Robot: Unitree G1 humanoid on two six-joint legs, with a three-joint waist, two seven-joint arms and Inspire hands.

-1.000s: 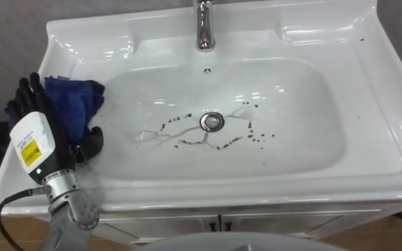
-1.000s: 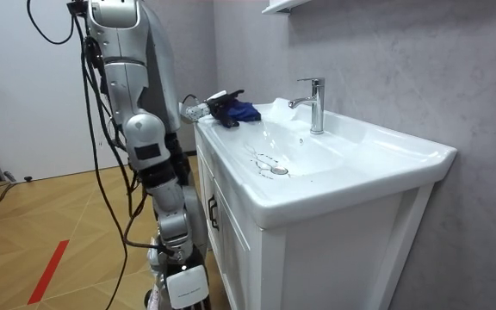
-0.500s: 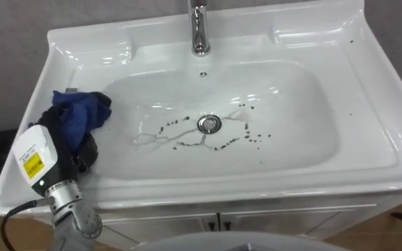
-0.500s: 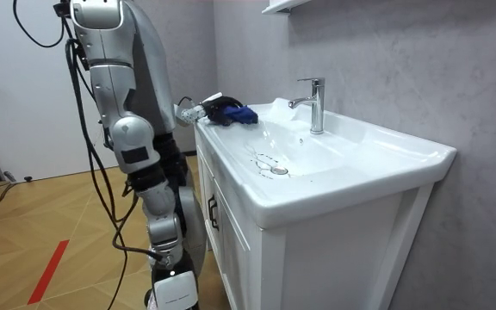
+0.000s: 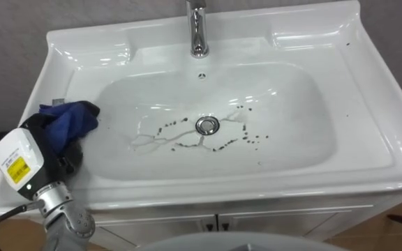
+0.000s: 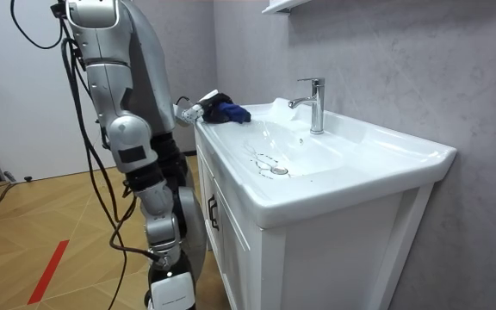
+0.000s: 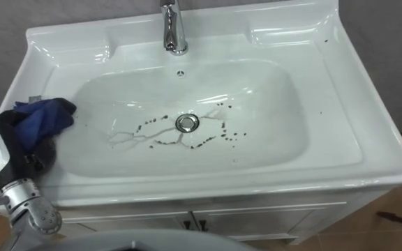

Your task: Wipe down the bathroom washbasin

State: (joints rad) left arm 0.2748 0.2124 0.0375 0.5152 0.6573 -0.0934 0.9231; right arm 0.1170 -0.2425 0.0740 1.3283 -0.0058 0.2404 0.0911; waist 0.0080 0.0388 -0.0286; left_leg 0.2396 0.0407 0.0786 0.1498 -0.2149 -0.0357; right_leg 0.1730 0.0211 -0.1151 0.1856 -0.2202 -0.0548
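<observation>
The white basin [image 5: 368, 104] has dark specks and thin streaks [image 5: 215, 143] around its drain [image 5: 206, 125]. A bunched blue cloth [image 5: 72, 120] sits at the bowl's left rim, and my left hand [image 5: 67, 155] is under and behind it, its dark fingers curled into the cloth. In the room view the cloth [image 6: 229, 110] and that hand [image 6: 203, 105] are at the far end of the counter. I stand upright in front of the vanity, and my right arm hangs down at my side.
A chrome faucet [image 5: 197, 31] stands at the back middle of the counter. A grey wall runs behind the vanity, and white cabinet doors [image 6: 231, 241] are below it. Wooden floor [image 6: 50, 232] lies open behind me.
My left hand's fingers went from straight behind the cloth to curled round it, bunching it. Hand and cloth drew back a little toward the left rim. The eye view shifted slightly.
</observation>
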